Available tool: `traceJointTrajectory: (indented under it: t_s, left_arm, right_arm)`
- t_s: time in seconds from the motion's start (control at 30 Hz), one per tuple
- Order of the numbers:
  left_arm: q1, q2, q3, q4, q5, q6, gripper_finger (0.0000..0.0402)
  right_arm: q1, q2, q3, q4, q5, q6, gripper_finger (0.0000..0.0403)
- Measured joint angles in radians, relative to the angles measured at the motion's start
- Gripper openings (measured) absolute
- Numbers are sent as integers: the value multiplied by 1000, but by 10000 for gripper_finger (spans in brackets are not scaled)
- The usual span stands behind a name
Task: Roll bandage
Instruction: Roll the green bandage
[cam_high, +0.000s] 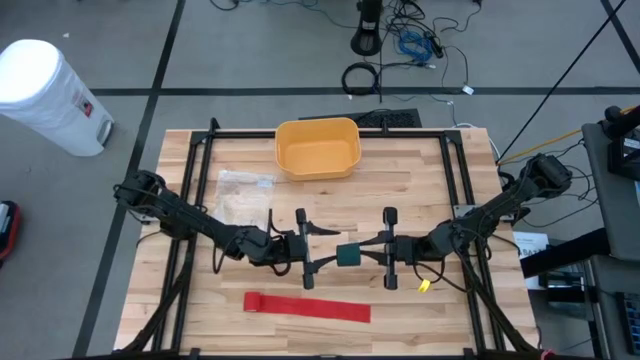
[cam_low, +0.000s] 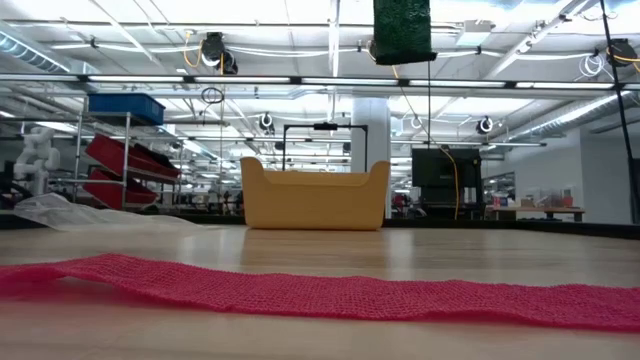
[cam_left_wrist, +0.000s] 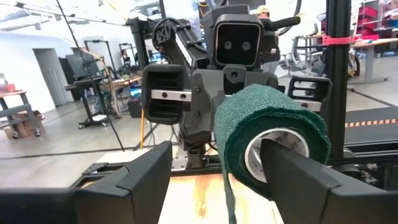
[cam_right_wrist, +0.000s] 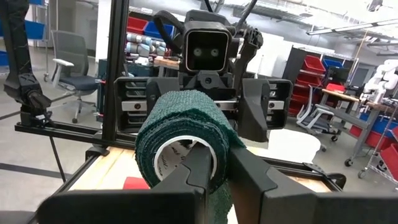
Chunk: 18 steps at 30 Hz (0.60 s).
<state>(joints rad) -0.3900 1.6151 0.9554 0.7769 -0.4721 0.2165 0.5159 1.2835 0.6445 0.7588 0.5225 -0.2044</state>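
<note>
Rough green cloth bandage roll (cam_right_wrist: 186, 134); matt planked wooden table (cam_high: 420, 175).

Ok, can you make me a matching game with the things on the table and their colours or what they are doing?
Things:
1. bandage roll
2. flat strip
3. tub
4. plastic bag

Colour or state:
A. yellow, at the far edge of the table
B. red, lying flat near the front
C. clear, left of the middle
D. dark green, held up between the two grippers, clamped by the right gripper

Pairs: 1-D, 2-B, 3-A, 4-C
</note>
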Motion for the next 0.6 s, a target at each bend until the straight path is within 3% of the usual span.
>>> traceJointTrajectory:
  t_s: [0.6]
  left_arm:
    - [-3,0,1,1,-2,6,133]
  right_arm:
    - [0,0,0,0,1,6,34]
